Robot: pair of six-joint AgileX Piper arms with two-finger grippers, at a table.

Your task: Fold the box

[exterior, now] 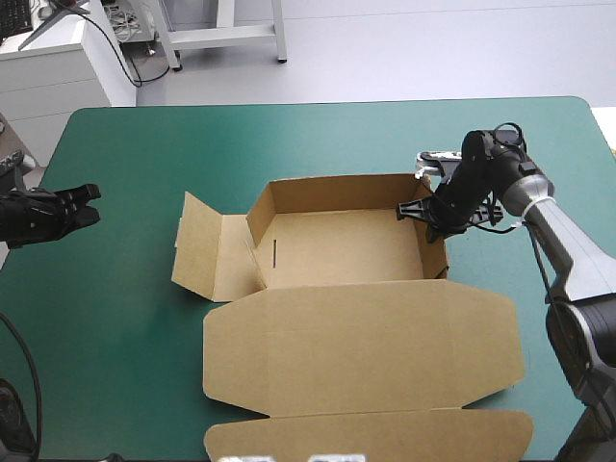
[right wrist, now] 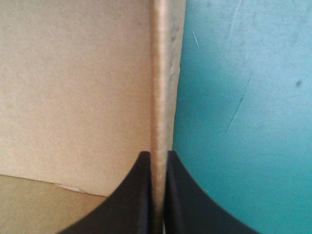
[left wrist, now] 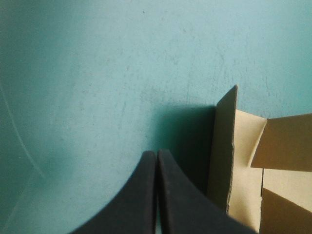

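Observation:
The brown box (exterior: 342, 252) lies mid-table as an open tray with its back and side walls raised. Its wide lid (exterior: 366, 348) lies flat toward the near edge, and a side flap (exterior: 200, 248) splays out to the left. My right gripper (exterior: 430, 210) sits on the tray's right wall about midway along it. In the right wrist view the right gripper (right wrist: 157, 155) is all but shut, with the wall's top edge (right wrist: 162, 73) pinched between the fingers. My left gripper (exterior: 91, 204) hovers near the table's left edge, away from the box. In the left wrist view the left gripper (left wrist: 157, 153) is shut on nothing, with the upright flap (left wrist: 223, 146) just ahead and to one side.
Bare teal-green cover (exterior: 125, 144) stretches between the left gripper and the box, and along the far edge. The lid's tuck flap (exterior: 366, 433) reaches the table's near edge. A narrow strip of cover lies to the right of the box.

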